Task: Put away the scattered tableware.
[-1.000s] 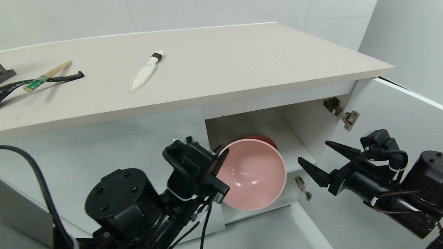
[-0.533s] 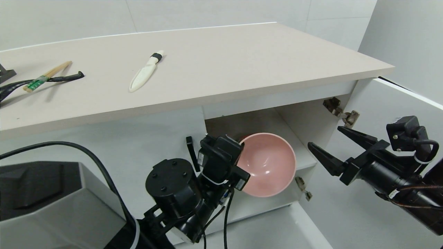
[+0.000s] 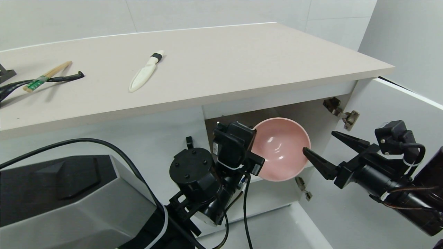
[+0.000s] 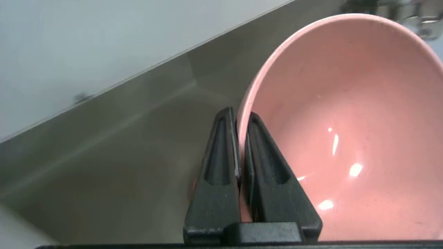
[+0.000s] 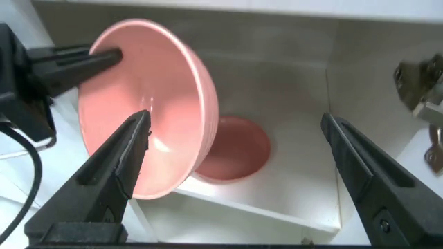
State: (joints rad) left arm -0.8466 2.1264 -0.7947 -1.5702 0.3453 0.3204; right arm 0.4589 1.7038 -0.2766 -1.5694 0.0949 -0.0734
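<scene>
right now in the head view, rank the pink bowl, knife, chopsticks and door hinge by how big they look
1. pink bowl, though it is nearer the camera
2. knife and chopsticks: alike in length, not ranked
3. door hinge

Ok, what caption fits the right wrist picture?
Left gripper holds a tilted pink bowl before a second bowl on the cupboard shelf.

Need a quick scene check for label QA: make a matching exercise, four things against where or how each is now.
Things: 1 pink bowl; 2 knife; 3 chopsticks; 4 right gripper.
States: A jaws open, empty; B countertop, by a black cable; C tilted, rim clamped in left gripper; D countertop, lying alone.
Pairs: 1-C, 2-D, 3-B, 4-A.
</scene>
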